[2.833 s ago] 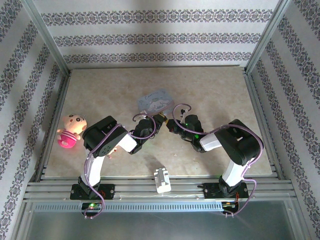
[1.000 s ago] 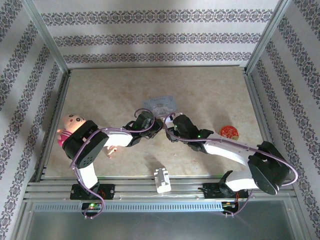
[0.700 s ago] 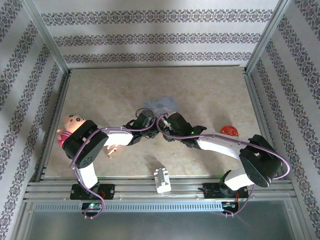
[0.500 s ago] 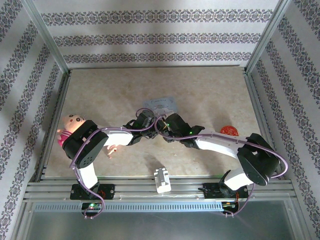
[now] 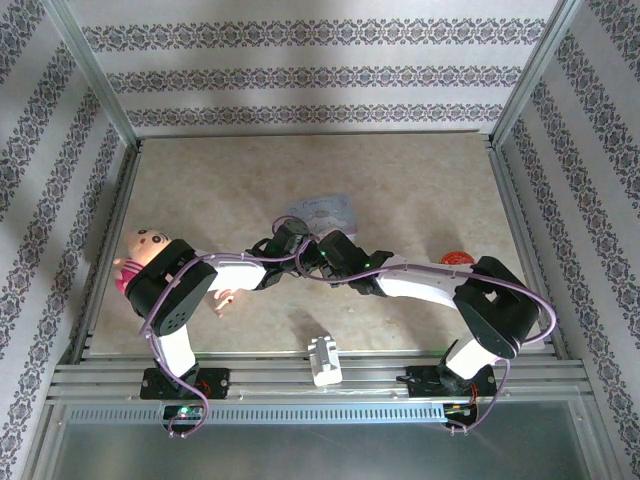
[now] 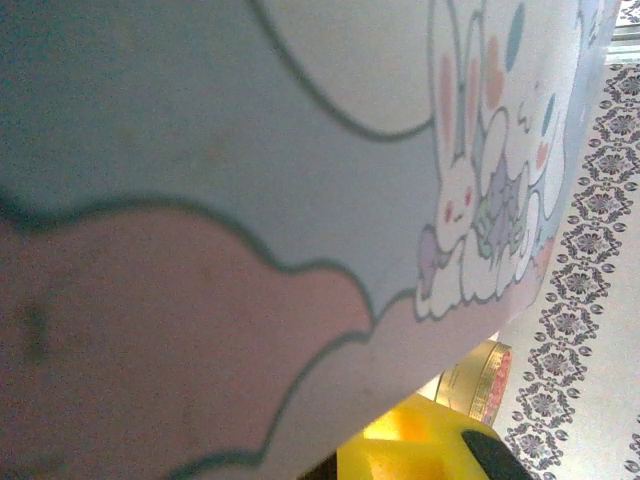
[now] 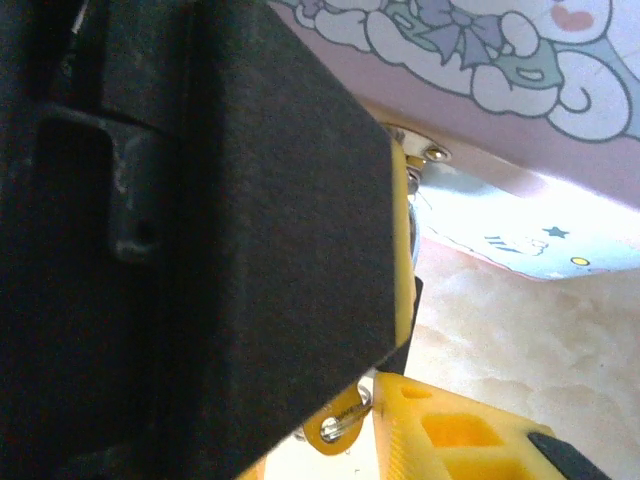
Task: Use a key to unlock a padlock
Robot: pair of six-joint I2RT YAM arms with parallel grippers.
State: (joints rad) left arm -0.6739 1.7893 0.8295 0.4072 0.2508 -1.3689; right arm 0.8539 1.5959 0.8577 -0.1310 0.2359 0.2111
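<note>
The left end effector (image 5: 298, 247) is closed, though what it grips, if anything, is hidden. The right end effector (image 5: 320, 252) meets it tip to tip, and I cannot tell whether its jaws are open or closed: in the right wrist view one broad black finger (image 7: 250, 250) blocks the gap. Below that finger, a small brass-coloured tab (image 7: 338, 424) with a silvery ring through its hole pokes out beside a yellow moulded part (image 7: 450, 430). Whether it belongs to the padlock or the key cannot be told.

The padlock and key are not clear enough to give their long axis or heading. They can only be placed where the two tips meet, just at the near edge of the lilac tin (image 5: 322, 209). Small silvery metal pieces (image 7: 428, 153) show beneath the tin's edge.

The tin's lid carries a cartoon white rabbit (image 6: 480, 200) with a bow, pink cloud shapes and small stars. There is no readable writing.

The desk (image 5: 420, 170) is a pale beige, marbled surface. On it are:
- a round red-topped tin (image 5: 460, 258) near the right arm
- a pink doll (image 5: 140, 255) at the left edge
- a white blocky piece (image 5: 323, 361) on the near aluminium rails (image 5: 400, 395)

Striped floral wallpaper (image 5: 300, 75) lines the three walls, with metal posts in the corners.
</note>
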